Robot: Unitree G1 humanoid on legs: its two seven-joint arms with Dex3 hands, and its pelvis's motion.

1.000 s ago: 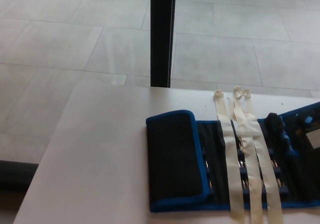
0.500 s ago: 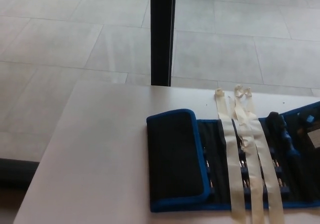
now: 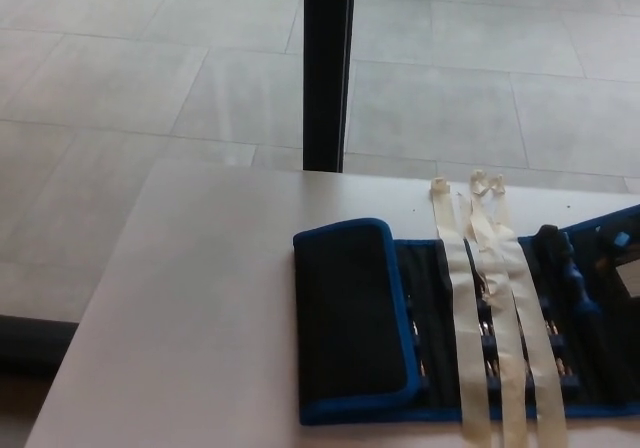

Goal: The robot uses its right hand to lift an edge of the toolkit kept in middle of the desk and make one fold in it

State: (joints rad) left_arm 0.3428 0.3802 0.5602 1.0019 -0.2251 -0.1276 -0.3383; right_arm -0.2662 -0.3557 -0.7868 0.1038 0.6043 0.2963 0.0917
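Note:
The toolkit (image 3: 470, 323) is a black fabric roll with blue trim, lying flat on the white desk (image 3: 200, 308) and running off the picture's right edge. Its left end flap (image 3: 350, 318) is folded over onto the middle section. Several tools (image 3: 560, 268) with dark and blue handles sit in its pockets. Three strips of pale tape (image 3: 490, 308) cross the roll from the desk's far side to its near edge. Neither of my hands shows in the head view.
A black vertical post (image 3: 328, 68) rises behind the desk's far edge. Grey floor tiles (image 3: 130, 78) lie beyond. The desk's left edge (image 3: 95, 308) runs diagonally, with bare desktop left of the toolkit.

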